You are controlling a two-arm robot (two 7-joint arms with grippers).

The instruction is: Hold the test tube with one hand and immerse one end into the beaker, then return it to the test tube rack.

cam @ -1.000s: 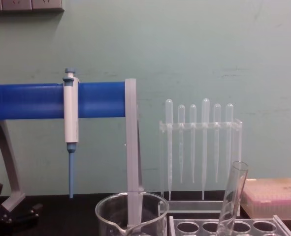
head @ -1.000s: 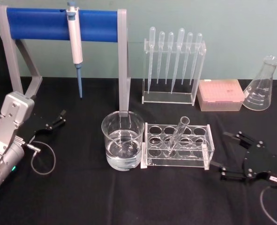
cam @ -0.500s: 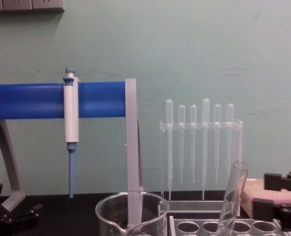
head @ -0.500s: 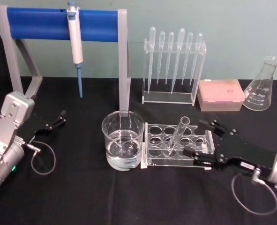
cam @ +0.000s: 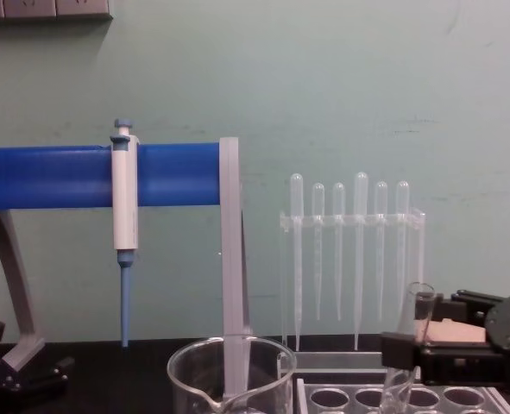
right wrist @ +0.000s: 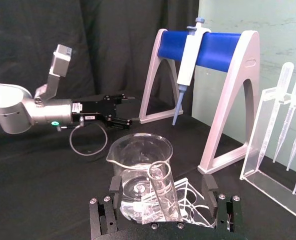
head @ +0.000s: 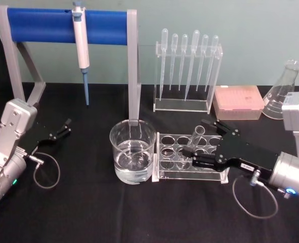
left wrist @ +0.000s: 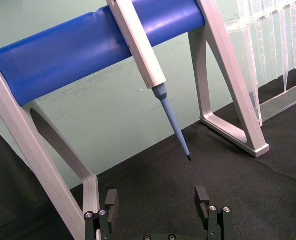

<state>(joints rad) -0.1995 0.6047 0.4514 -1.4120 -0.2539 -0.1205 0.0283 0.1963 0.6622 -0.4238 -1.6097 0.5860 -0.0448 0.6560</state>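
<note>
The test tube (head: 198, 132) leans in the clear rack (head: 164, 172) just right of the beaker (head: 132, 152), which holds some water. My right gripper (head: 199, 142) reaches in from the right and stands open, one finger on each side of the tube's upper part. In the right wrist view the test tube (right wrist: 164, 190) stands apart from both fingers of the right gripper (right wrist: 162, 192), with the beaker (right wrist: 137, 165) behind it. The chest view shows the test tube (cam: 407, 345) beside the right gripper (cam: 423, 332). My left gripper (head: 63, 129) rests open at the table's left.
A white-and-blue pipettor (head: 80, 43) hangs on the blue stand (head: 43, 25) at the back left. A rack of plastic pipettes (head: 187, 71), a pink tip box (head: 238, 101) and a conical flask (head: 281, 96) stand at the back right.
My right gripper has moved left from the table's right side up to the rack, and its open fingers now straddle the test tube. Tube, beaker and left arm have not moved.
</note>
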